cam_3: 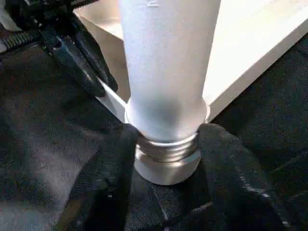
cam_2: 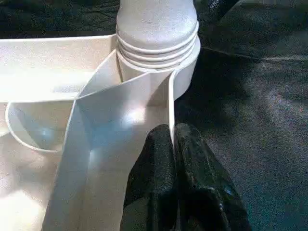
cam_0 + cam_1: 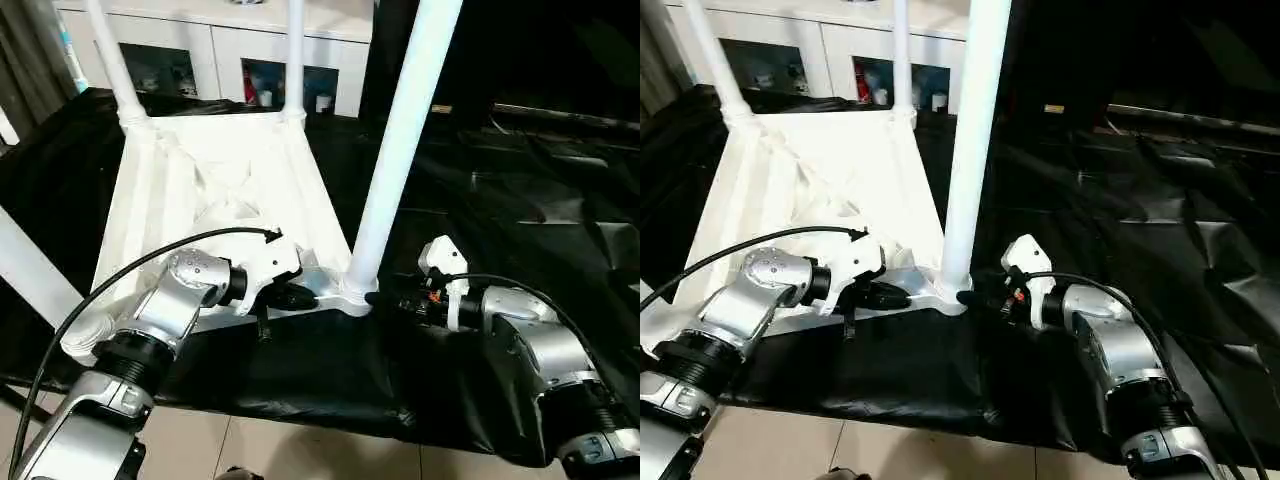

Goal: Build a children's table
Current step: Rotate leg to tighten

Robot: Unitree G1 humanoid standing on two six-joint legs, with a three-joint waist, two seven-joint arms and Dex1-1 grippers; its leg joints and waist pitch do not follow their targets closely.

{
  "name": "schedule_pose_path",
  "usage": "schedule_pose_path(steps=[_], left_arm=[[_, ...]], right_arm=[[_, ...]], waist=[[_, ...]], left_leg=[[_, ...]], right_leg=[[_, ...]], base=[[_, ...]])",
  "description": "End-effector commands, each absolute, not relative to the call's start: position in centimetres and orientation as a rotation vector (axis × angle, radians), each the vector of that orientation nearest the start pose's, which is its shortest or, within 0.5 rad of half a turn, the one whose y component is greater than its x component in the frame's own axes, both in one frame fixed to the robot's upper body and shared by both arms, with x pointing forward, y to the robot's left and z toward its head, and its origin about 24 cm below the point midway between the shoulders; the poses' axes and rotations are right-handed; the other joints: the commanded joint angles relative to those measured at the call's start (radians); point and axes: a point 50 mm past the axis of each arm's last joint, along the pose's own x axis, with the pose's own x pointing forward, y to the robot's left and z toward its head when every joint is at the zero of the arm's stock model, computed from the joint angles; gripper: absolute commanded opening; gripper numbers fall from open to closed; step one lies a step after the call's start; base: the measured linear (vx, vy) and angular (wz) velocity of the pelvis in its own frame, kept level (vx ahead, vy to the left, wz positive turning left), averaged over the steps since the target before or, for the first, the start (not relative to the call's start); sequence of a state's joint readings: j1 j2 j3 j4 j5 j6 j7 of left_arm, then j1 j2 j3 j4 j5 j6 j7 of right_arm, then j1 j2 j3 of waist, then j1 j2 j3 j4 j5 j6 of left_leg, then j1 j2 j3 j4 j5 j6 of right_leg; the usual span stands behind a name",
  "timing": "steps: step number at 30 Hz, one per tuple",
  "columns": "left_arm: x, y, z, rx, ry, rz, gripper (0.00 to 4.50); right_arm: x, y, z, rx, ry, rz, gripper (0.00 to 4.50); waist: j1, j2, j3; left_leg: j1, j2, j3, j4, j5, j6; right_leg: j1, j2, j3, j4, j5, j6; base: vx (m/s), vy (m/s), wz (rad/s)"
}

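Observation:
The white tabletop (image 3: pixel 215 175) lies upside down, ribbed underside up, on black cloth. A white leg stands in each of its two far corner sockets (image 3: pixel 115 60) (image 3: pixel 294 50), and another leg (image 3: pixel 28 268) crosses the left edge. The near right leg (image 3: pixel 400 150) stands upright in its corner socket (image 3: pixel 352 295). My left gripper (image 2: pixel 172 134) is shut on the tabletop's thin rim wall (image 2: pixel 169 103) just beside that socket. My right gripper (image 1: pixel 168 144) reaches in from the right, its fingers (image 1: pixel 115 163) pressed on either side of the leg's threaded base (image 1: pixel 166 149).
A white cabinet with glass doors (image 3: pixel 230 50) stands behind the work. Wrinkled black cloth (image 3: pixel 520 180) covers the surface out to the right. Its front edge (image 3: pixel 330 425) hangs over pale floor tiles. A black cable (image 3: pixel 130 265) arcs over my left forearm.

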State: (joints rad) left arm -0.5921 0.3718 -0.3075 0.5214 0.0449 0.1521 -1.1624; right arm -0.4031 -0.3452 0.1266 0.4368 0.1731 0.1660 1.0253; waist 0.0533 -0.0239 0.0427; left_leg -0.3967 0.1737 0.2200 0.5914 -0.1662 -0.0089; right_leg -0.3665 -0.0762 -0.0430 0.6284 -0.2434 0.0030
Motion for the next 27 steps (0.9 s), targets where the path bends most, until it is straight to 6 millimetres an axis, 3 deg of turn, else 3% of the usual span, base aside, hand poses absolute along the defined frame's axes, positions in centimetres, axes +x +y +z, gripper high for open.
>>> schedule_pose_path(steps=[1,7,10,12,15,21,22,27], left_arm=[[30.84,10.45,5.46,0.45,0.425,-1.405,0.0],[30.74,10.41,5.42,0.451,0.425,-1.407,0.0],[30.69,10.43,5.37,0.452,0.426,-1.407,0.0],[30.67,10.48,5.35,0.455,0.428,-1.408,0.0],[30.73,10.61,5.33,0.459,0.429,-1.4,0.0],[30.76,10.63,5.36,0.463,0.429,-1.399,0.0],[30.77,10.63,5.36,0.463,0.428,-1.398,0.0],[30.8,10.69,5.31,0.465,0.43,-1.396,0.0]], right_arm=[[30.05,-13.76,4.76,-0.067,0.299,1.149,2.42],[30.09,-13.33,4.59,-0.082,0.299,1.163,3.17],[30.23,-13.23,4.37,-0.1,0.304,1.154,3.27],[30.38,-13.24,4.33,-0.14,0.298,1.136,3.6],[30.49,-13.02,4.45,-0.138,0.286,1.134,3.6],[30.43,-13.01,4.44,-0.111,0.287,1.151,3.6],[30.42,-13.03,4.43,-0.11,0.287,1.153,3.34],[30.4,-13.03,4.42,-0.1,0.283,1.152,2.94]], waist=[[0.004,-0.003,-0.052],[0.01,-0.003,-0.054],[0.009,-0.003,-0.053],[0.01,-0.003,-0.054],[0.014,-0.001,-0.057],[0.017,-0.002,-0.057],[0.018,-0.001,-0.057],[0.021,-0.001,-0.057]], left_leg=[[0.036,0.076,-0.043,-0.074,-0.224,0.014],[0.035,0.075,-0.041,-0.069,-0.179,0.037],[0.036,0.075,-0.041,-0.07,-0.194,0.029],[0.037,0.076,-0.041,-0.07,-0.187,0.023],[0.037,0.075,-0.039,-0.067,-0.151,0.038],[0.036,0.074,-0.039,-0.066,-0.153,0.044],[0.037,0.075,-0.039,-0.066,-0.158,0.043],[0.038,0.075,-0.039,-0.066,-0.156,0.038]], right_leg=[[0.016,-0.085,0.046,-0.079,-0.067,-0.255],[0.019,-0.086,0.044,-0.072,-0.002,-0.266],[0.017,-0.086,0.044,-0.075,-0.035,-0.266],[0.017,-0.085,0.044,-0.073,-0.026,-0.265],[0.019,-0.082,0.043,-0.065,0.051,-0.269],[0.021,-0.084,0.043,-0.065,0.05,-0.269],[0.02,-0.084,0.043,-0.066,0.042,-0.27],[0.02,-0.083,0.043,-0.065,0.045,-0.268]], base=[[0.0,0.0,0.0],[0.0,0.0,0.0],[0.0,0.0,0.0],[0.0,0.0,0.0],[0.0,0.0,0.0],[0.0,0.0,0.0],[0.0,0.0,0.0],[0.0,0.0,0.0]])
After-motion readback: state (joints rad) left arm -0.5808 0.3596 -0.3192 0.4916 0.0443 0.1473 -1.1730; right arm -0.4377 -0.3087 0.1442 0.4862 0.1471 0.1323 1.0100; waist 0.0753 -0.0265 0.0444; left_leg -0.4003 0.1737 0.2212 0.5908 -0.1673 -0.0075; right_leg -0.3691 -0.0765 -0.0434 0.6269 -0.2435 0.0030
